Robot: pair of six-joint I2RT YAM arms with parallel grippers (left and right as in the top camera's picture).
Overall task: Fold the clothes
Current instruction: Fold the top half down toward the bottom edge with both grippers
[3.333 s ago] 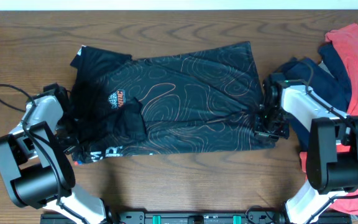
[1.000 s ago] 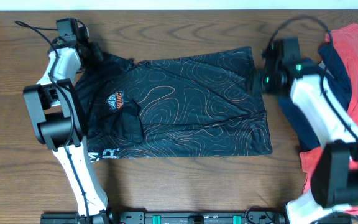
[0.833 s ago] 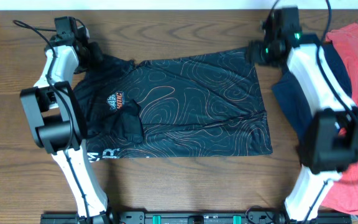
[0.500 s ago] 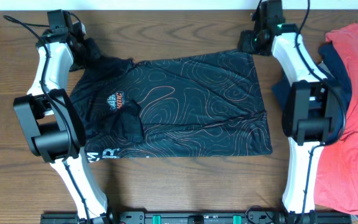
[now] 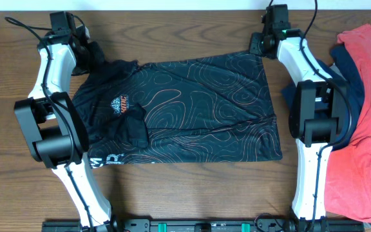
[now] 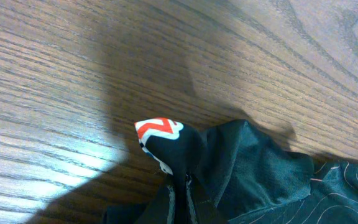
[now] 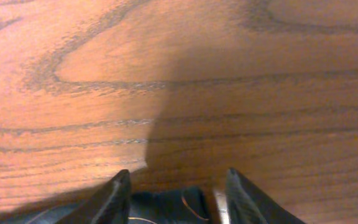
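Observation:
The black jersey (image 5: 192,103) with thin orange-white contour lines lies spread flat on the wooden table, a logo on its left chest. My left gripper (image 5: 90,53) is at its far left sleeve and is shut on the fabric; the left wrist view shows the fingers (image 6: 182,202) pinching the dark cloth (image 6: 253,162) beside a red-and-white patch. My right gripper (image 5: 256,44) is at the jersey's far right corner. In the right wrist view its fingers (image 7: 178,190) are open, with the jersey's corner (image 7: 166,205) lying between them.
A red garment (image 5: 366,96) and a navy garment (image 5: 350,87) lie heaped at the table's right edge, beside my right arm. The table's far edge runs just behind both grippers.
Both arms have swung from the jersey's near side to its far corners. The left gripper has closed on the sleeve. In the last half second the right gripper settled at the corner.

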